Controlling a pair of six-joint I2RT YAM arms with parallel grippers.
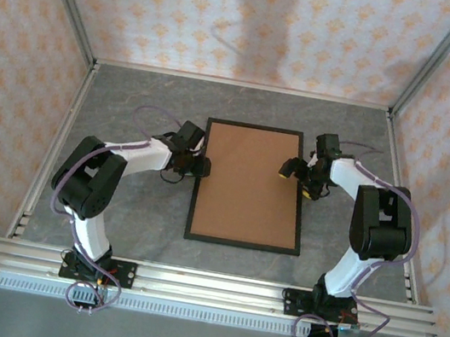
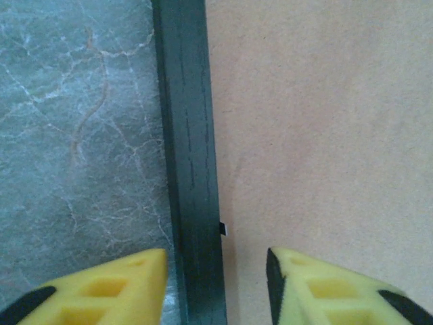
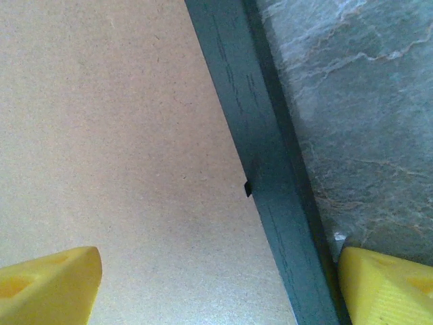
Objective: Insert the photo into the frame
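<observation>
The thin black rectangular picture frame (image 1: 240, 243) lies flat on the grey marbled table (image 1: 132, 101), with a plain brown backing board (image 1: 249, 181) filling it. My left hand (image 1: 194, 163) and right hand (image 1: 295, 170) are spread open, each straddling a side rail. If one closes first, I think the frame could skid or the board tilt.

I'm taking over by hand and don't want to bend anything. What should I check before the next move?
1. The frame lies flat on the table: ok.
2. The brown backing board sits inside the frame: ok.
3. The left gripper is open, jaws straddling the frame's left rail: ok.
4. The right gripper is open, jaws straddling the right rail: ok.
5. The photo is seated under the board: cannot tell.
</observation>
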